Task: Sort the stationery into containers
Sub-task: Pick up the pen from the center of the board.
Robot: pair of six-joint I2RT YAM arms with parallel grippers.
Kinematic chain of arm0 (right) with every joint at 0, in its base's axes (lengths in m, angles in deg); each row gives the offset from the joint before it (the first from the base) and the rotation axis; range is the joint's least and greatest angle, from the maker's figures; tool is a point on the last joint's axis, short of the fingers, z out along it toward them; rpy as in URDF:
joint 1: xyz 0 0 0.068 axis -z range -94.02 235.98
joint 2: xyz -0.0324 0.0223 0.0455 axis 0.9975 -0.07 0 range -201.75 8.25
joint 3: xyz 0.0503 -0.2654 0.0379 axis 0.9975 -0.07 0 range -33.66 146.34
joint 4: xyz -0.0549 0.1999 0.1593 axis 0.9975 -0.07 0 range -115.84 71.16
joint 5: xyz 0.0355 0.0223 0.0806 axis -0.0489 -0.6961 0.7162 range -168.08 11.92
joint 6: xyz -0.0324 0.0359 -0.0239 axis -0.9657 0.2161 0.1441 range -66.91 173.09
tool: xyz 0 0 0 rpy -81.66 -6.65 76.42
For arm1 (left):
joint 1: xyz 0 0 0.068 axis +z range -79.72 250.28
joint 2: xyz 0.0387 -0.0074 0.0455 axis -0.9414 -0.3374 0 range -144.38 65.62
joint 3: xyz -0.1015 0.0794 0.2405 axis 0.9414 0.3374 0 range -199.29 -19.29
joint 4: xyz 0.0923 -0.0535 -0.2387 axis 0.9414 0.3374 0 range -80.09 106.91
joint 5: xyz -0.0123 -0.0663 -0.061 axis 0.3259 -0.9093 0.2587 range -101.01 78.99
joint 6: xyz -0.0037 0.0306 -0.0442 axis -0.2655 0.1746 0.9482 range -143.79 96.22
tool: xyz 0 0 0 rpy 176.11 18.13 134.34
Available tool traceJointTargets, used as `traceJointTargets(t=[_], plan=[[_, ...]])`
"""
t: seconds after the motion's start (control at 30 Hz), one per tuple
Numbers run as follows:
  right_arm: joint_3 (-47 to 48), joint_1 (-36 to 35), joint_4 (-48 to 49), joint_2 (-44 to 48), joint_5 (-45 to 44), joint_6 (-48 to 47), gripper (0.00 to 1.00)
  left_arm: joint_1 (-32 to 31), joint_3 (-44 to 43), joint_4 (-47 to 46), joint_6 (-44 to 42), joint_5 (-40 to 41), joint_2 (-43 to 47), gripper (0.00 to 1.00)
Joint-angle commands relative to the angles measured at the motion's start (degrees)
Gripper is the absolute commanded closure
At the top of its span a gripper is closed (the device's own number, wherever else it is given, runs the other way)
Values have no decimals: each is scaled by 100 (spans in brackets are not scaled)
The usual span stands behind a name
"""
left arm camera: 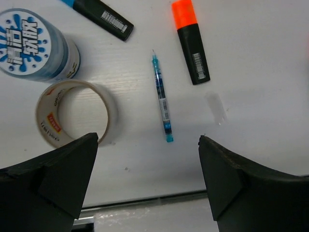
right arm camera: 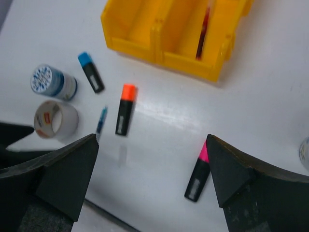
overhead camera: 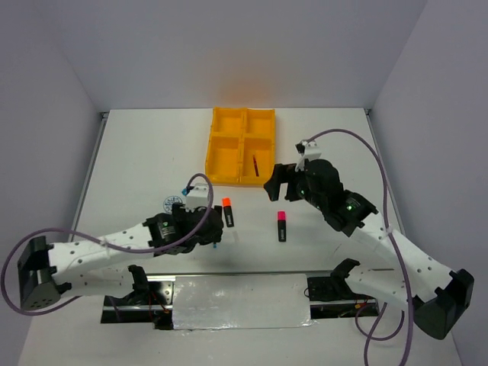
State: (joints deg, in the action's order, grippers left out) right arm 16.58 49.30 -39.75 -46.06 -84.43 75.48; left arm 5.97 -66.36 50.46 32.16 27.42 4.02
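The yellow tray (overhead camera: 226,145) stands at the back; a dark red pen (right arm camera: 203,33) lies in its near right compartment. My left gripper (left arm camera: 148,140) is open and empty, hovering just short of the teal pen (left arm camera: 161,99). Around the pen lie the orange highlighter (left arm camera: 191,41), the blue highlighter (left arm camera: 99,13), a blue-white roll (left arm camera: 34,46) and the tape ring (left arm camera: 72,113). My right gripper (right arm camera: 152,140) is open and empty above the table, with the pink highlighter (right arm camera: 198,173) by its right finger. A second roll (right arm camera: 305,152) shows at the right edge.
The left arm (overhead camera: 114,244) covers the tape ring and blue highlighter in the top view. The right arm (overhead camera: 343,206) reaches in beside the tray's near right corner. A foil-covered plate (overhead camera: 240,301) lies at the table's near edge between the bases.
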Motion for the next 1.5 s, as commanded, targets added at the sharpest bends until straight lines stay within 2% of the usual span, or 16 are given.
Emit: traceJointTargets(t=[0.0,0.13,0.27,0.43,0.67,0.83,1.03,1.33,1.43,1.47], plan=[[-101,-469,-1053,420,-698,291,0,488,-118,-653,102,-728,-579,5],[-382,-629,-1346,998,-772,450,0,718,-232,-1111,-145,-1153,-1299,8],[-655,-656,-1398,1404,-324,529,0,806,-426,-1111,-154,-1251,-1802,8],[-708,-778,-1478,1764,-209,591,0,982,-312,-1278,-110,-1584,-2250,14],[-796,-796,-1540,1809,-148,573,0,1140,-294,-1586,-259,-1901,-2690,15],[-866,-823,-1469,1774,-112,582,0,1193,-513,-1288,-172,-1866,-3094,19],[-867,-875,-1390,1730,-59,565,0,1193,-567,-901,39,-1708,-3068,22],[-770,-928,-1399,1712,-59,538,0,1325,-479,-786,40,-2032,-3103,34],[-805,-946,-1364,1765,-16,538,0,1430,-356,-891,-31,-2209,-3138,41],[-814,-954,-1346,1783,11,538,0,1457,-312,-935,-48,-2270,-3173,48]])
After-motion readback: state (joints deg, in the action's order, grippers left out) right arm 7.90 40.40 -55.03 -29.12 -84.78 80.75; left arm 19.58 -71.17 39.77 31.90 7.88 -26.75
